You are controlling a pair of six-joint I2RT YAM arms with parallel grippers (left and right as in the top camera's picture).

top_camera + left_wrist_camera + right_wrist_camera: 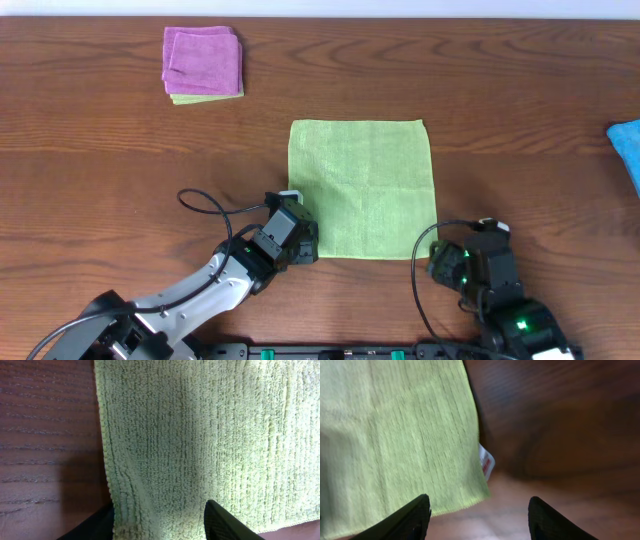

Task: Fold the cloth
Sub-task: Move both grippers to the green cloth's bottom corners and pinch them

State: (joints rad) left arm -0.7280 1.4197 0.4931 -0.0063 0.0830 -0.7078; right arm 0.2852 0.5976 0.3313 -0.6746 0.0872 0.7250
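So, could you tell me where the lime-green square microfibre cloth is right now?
Overhead, the lime-green cloth lies flat on the middle of the wooden table, the left gripper and right gripper at its two near corners.

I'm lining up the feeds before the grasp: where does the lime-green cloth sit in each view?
Overhead: the cloth lies flat near the middle of the table.
Left wrist: it fills most of the frame, with bare table on the left.
Right wrist: it fills the left half, with bare table on the right.
Shared landmark: the cloth's near hem, which runs low in both wrist views.
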